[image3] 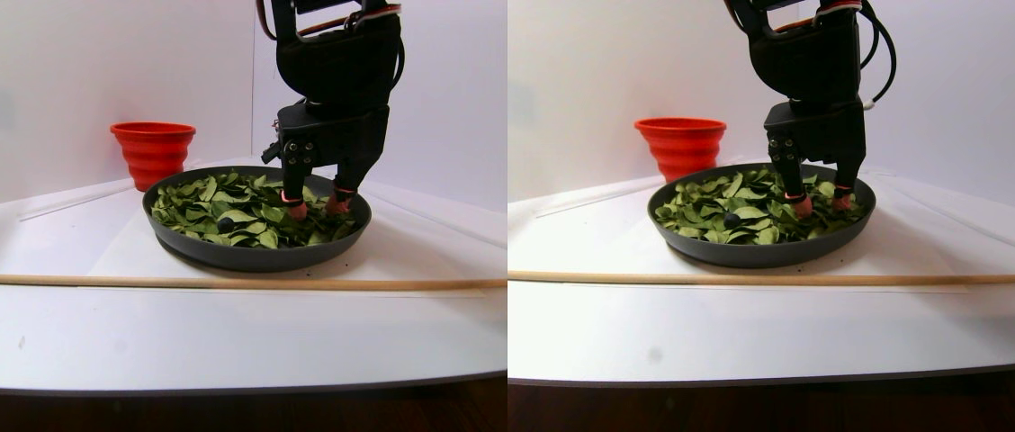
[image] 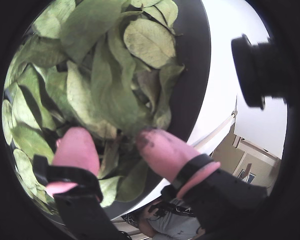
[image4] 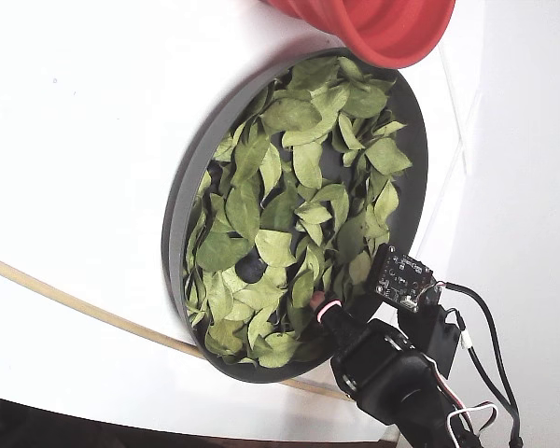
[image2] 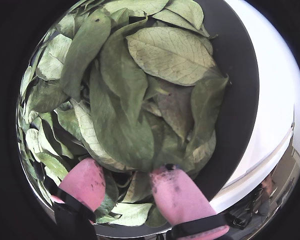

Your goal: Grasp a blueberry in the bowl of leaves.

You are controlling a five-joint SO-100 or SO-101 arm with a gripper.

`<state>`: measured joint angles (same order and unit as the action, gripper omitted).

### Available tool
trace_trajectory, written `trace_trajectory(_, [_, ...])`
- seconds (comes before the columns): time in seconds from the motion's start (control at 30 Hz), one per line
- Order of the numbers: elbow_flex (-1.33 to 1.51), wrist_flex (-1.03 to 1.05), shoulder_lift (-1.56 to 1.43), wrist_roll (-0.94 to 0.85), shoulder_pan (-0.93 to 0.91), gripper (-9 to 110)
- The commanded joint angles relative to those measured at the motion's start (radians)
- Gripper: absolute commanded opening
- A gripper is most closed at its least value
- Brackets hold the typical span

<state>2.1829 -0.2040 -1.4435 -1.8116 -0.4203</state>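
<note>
The dark grey bowl [image3: 202, 252] holds a loose heap of green leaves [image3: 247, 211]. The blueberry [image3: 225, 222] lies among them near the bowl's front, left of my gripper [image3: 317, 207] in the stereo pair view. In the fixed view the blueberry [image4: 251, 267] sits in a gap between leaves, apart from my gripper [image4: 327, 306]. The gripper is open, its pink fingertips [image: 75, 147] pressed down among the leaves [image2: 140, 75] near the bowl's rim [image2: 240, 100]. Nothing sits between the fingers but leaves. In both wrist views the gripper shows [image: 115, 142] [image2: 127, 175] and the blueberry is hidden.
A red ribbed bowl [image3: 152, 148] stands behind the dish on the left; it also shows in the fixed view [image4: 383, 23]. A thin wooden rod [image3: 202, 282] lies across the white table in front of the dish. A second camera's lens [image: 255, 70] sticks out beside the gripper.
</note>
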Motion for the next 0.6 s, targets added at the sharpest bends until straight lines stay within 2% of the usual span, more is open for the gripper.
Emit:
trace_trajectory(0.0, [-0.017,-0.005,-0.015,-0.038,-0.003,17])
trace_trajectory(0.57, [-0.021,0.005,-0.020,-0.031,-0.002,17])
